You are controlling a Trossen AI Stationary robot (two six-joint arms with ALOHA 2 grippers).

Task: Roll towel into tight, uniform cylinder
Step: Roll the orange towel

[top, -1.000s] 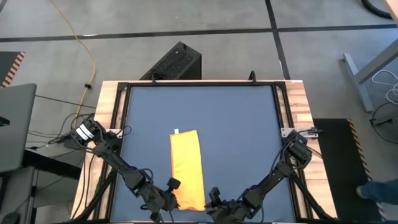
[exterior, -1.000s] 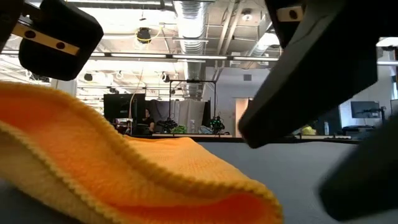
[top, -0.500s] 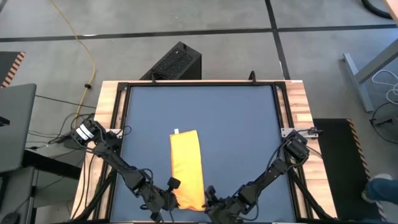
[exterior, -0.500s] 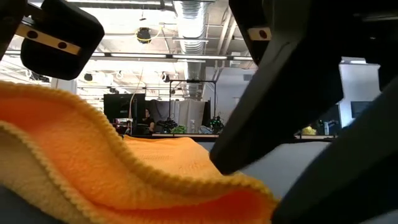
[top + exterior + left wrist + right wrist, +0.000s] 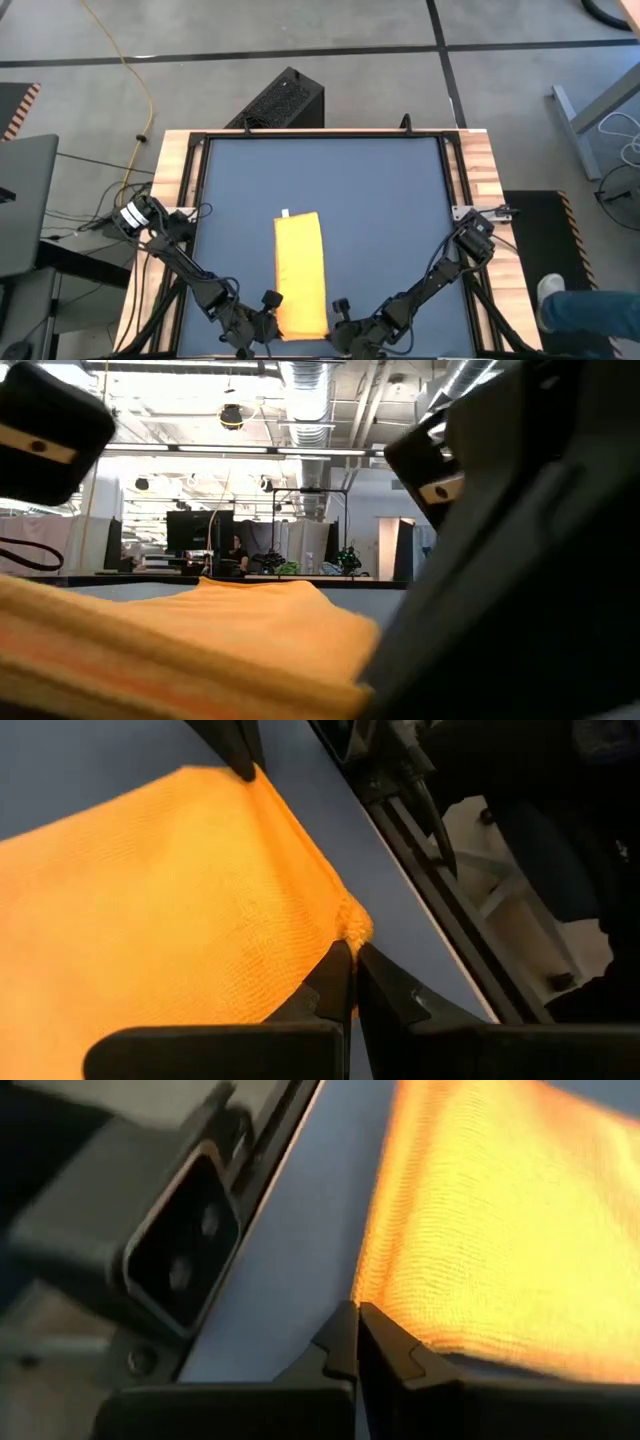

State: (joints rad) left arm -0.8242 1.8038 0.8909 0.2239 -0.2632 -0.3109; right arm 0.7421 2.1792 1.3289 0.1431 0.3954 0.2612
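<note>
Left gripper [image 5: 352, 955] fingers pressed together, pinching one near corner of the bright yellow soft cloth towel [image 5: 301, 272]. Right gripper [image 5: 357, 1320] fingers also pressed together, nipping the other near corner of the same towel. In the high view both grippers sit at the towel's near short edge, left gripper [image 5: 268, 310] on one side, right gripper [image 5: 338, 312] on the other, close together with the cloth end between them. Towel lies as a long narrow folded strip on the dark blue mat [image 5: 380, 190], roughly in the mat's middle-near part, small white tag [image 5: 283, 211] at its far end. Mat covers the wooden-edged table [image 5: 483, 160]. Low view: towel's near end is held up off the mat
</note>
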